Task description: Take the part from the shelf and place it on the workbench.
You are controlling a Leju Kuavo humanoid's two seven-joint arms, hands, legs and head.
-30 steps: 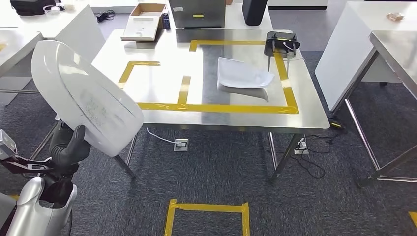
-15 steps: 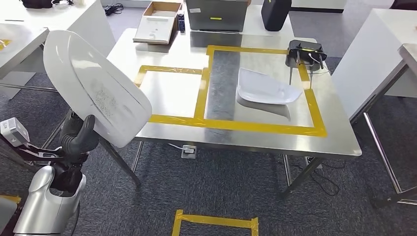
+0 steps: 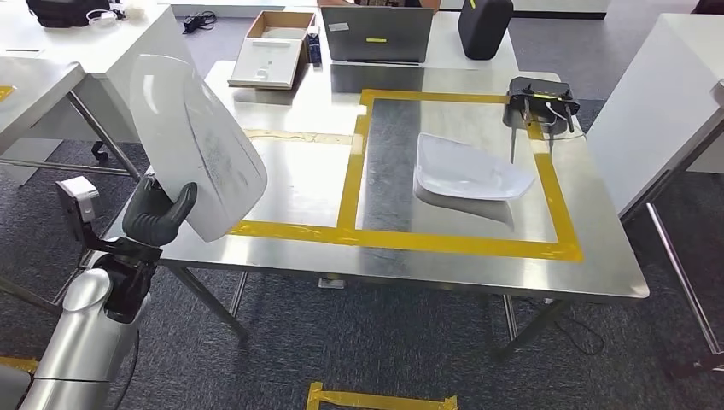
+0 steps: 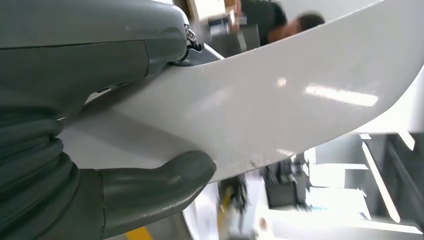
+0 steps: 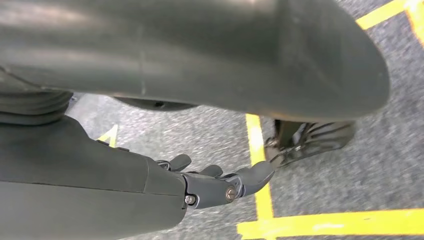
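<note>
A large white curved part (image 3: 195,143) stands tilted in my left hand (image 3: 157,213), which grips its lower edge at the steel workbench's (image 3: 299,175) front left corner. Up close in the left wrist view, the thumb (image 4: 155,182) presses against the part (image 4: 280,100). A second white part (image 3: 465,169) lies on the bench inside the yellow taped rectangle (image 3: 465,243). My right hand (image 5: 220,185) hangs over the grey carpet, its fingers slightly curled with nothing in them.
A black device (image 3: 540,94) sits at the bench's far right corner. A cardboard box (image 3: 275,38), a grey case (image 3: 376,34) and a dark bag (image 3: 484,26) stand along the back. White tables flank both sides. Yellow tape (image 3: 380,399) marks the floor.
The camera has moved closer to the bench and the scene has shifted. My left hand has raised the white part and brought it to the bench's front left corner.
</note>
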